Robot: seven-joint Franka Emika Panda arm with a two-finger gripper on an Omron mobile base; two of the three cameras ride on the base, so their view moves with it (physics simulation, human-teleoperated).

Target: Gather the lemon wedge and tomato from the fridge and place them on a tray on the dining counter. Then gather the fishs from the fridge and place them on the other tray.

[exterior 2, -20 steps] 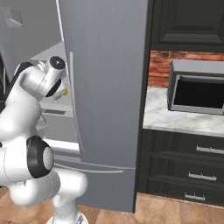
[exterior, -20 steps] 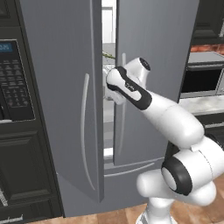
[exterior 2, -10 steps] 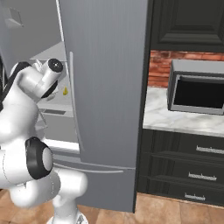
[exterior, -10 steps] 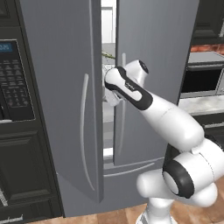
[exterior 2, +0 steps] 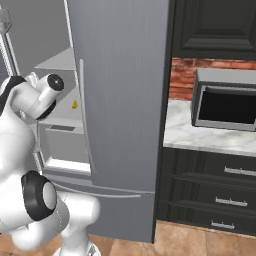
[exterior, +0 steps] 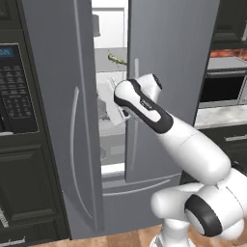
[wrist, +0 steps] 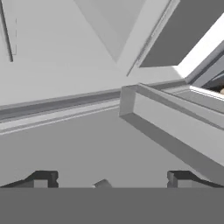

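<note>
The grey steel fridge (exterior: 169, 72) stands with its left door (exterior: 58, 111) swung open and its right door (exterior 2: 120, 100) shut. My arm reaches through the gap, and the white hand (exterior: 113, 106) sits at mid-shelf height inside. My gripper (wrist: 111, 179) is open, its fingertips (wrist: 43, 177) wide apart with nothing between them, facing the inner side of the left door. An olive-tan fish (exterior: 116, 59) lies on the shelf above the hand. The lemon wedge (exterior 2: 74, 104) rests deeper inside, just left of the right door's edge. The tomato, the trays and the dining counter are out of view.
A grey bin (wrist: 175, 127) juts from the inside of the left door ahead and to the right of the fingers. A black wall oven (exterior: 17, 96) stands left of the fridge. A microwave (exterior 2: 225, 105) on a marble counter (exterior 2: 200, 137) is to the right.
The arm has eased slightly further left into the fridge opening. The gripper has stayed open.
</note>
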